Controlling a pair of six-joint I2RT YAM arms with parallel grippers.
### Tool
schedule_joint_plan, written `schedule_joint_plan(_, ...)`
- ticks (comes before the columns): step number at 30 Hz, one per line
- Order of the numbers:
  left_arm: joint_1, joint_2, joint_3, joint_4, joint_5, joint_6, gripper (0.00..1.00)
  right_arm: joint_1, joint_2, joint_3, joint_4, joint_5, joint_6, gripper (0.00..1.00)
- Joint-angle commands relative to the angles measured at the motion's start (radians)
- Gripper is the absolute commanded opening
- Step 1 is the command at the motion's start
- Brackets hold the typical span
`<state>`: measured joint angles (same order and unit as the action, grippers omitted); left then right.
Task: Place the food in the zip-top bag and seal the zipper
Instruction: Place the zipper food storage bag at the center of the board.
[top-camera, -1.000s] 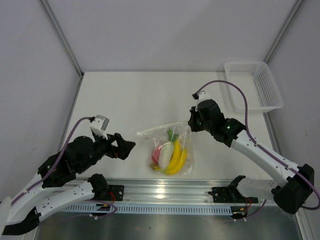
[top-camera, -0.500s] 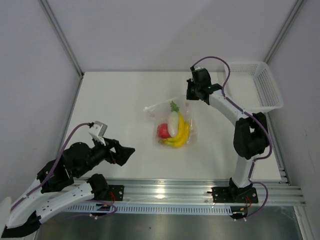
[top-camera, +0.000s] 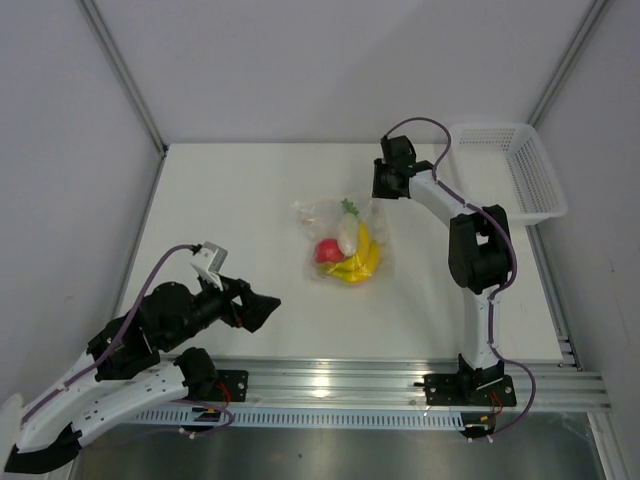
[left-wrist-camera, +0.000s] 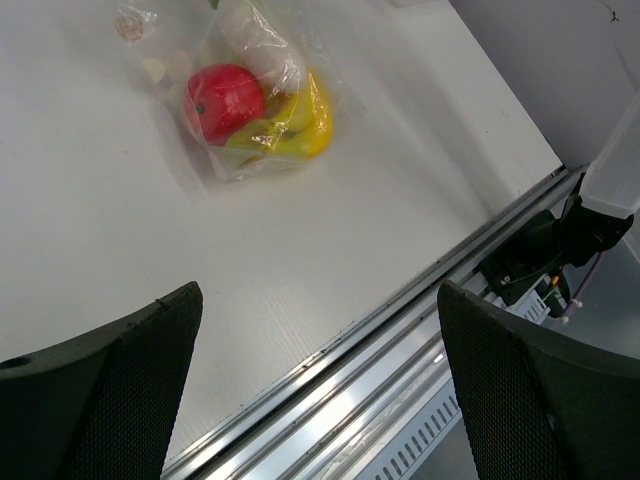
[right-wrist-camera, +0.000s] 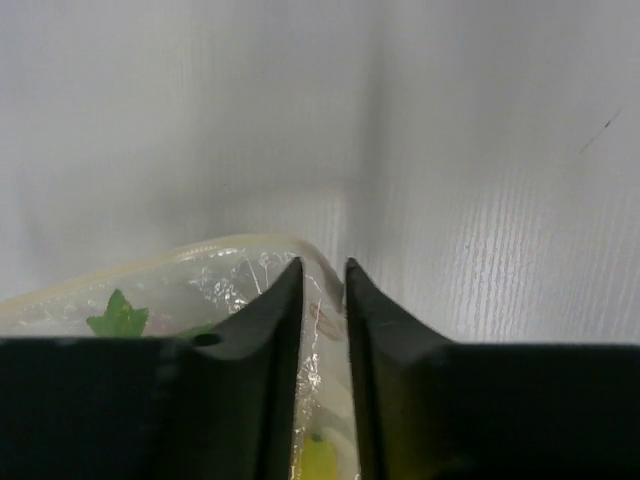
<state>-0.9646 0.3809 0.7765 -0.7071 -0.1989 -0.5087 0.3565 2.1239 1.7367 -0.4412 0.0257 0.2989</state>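
The left arm (top-camera: 105, 400) and right arm (top-camera: 487, 325) are built of white tubular links and bulky black joint housings, each carrying a looping purple cable (top-camera: 420, 124) and black fingers (left-wrist-camera: 120, 390), mesh-textured on the left, smooth on the right.

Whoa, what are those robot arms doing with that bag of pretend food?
A toy banana bunch, a red fruit and a white radish lie inside the clear zip-top bag on the table. The right pincer is nearly closed around the bag's far edge; I cannot tell whether it grips. The left pincer hangs wide open nearer the front, touching nothing.
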Motion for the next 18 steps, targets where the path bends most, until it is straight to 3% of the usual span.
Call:
schedule_joint_plan(1,-0.003,-0.002,-0.016,0.05,0.027,-0.037,0.99,-0.004,0.004,0.055,-0.033,0.026,-0.018,0.32)
schedule_joint_plan(2,-0.003,-0.005,-0.02,0.057,0.029,-0.047,1.0,-0.005,-0.002,0.069,-0.04,0.037,-0.021,0.46)
schedule_joint_plan(4,-0.003,-0.016,-0.029,0.06,0.032,-0.076,0.99,-0.007,-0.022,0.073,-0.059,0.066,-0.029,0.55)
schedule_joint_plan(5,-0.003,-0.026,-0.036,0.06,0.032,-0.088,1.0,-0.01,-0.031,0.072,-0.063,0.068,-0.032,0.64)
schedule_joint_plan(10,-0.003,-0.071,-0.054,0.061,0.05,-0.136,0.99,-0.011,-0.131,0.028,-0.119,0.106,-0.03,0.8)
schedule_joint_plan(13,-0.003,-0.086,-0.062,0.054,0.05,-0.148,0.99,0.007,-0.246,-0.09,-0.113,0.137,-0.026,0.99)
schedule_joint_plan(18,-0.003,-0.1,-0.083,0.075,0.049,-0.154,0.99,0.047,-0.479,-0.38,-0.051,0.175,0.012,1.0)
